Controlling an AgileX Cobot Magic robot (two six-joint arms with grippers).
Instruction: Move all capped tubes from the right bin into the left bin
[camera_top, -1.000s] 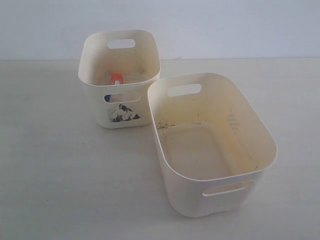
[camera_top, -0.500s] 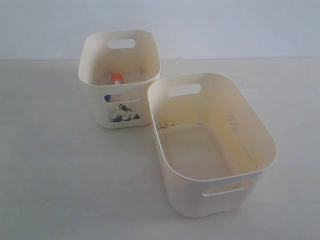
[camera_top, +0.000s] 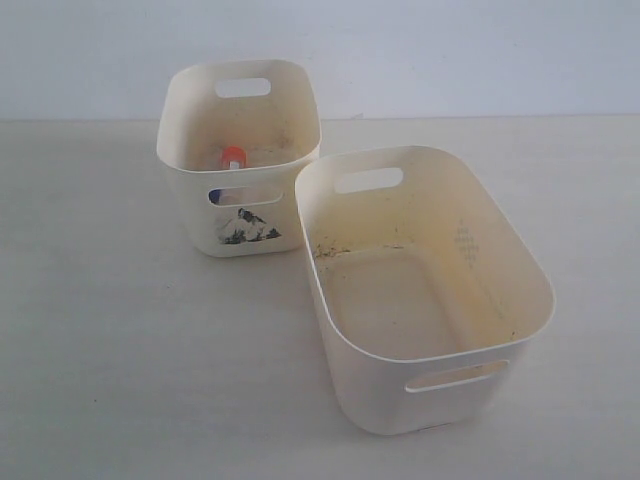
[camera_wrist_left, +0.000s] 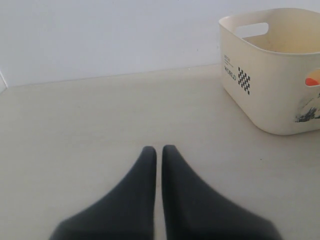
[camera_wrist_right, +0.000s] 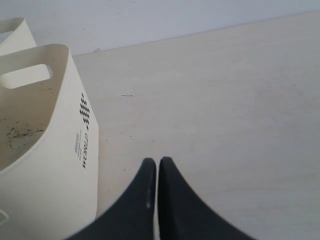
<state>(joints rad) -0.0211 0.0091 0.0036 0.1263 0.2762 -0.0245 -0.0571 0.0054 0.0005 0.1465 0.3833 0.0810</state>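
**Nothing left to lift, nothing gripped**

Left tool (camera_wrist_left: 158, 149): tips pressed together, nothing held, low over bare desk (camera_wrist_left: 90, 115). Right tool (camera_wrist_right: 153, 161): likewise closed tip to tip and empty, over the desk just beside the right bin (camera_wrist_right: 65, 150), outside its wall. Neither tool visible in the exterior view.

Outward from the left tool: left bin (camera_wrist_left: 270, 85) ahead and off to one side, apart from the tips, with a sliver of orange showing through its handle slot. Outward from the right tool: right bin interior, brown specks on the floor only, no tube.

From the exterior view: no tube anywhere on the visible floor of the right bin. Orange-capped tube (camera_top: 233, 156) inside the left bin, cap uppermost, close behind the front wall, body hidden. Long axis not readable, probably steep. Blue glint (camera_top: 215, 197) behind the front slot, likely the second tube's cap, too small to confirm.

Judgement: both tubes across, task as good as done, no pick left. Deciding relation for any further move: tubes on the left arm's side, left tool nearer, right tool beside a bin with nothing to lift.
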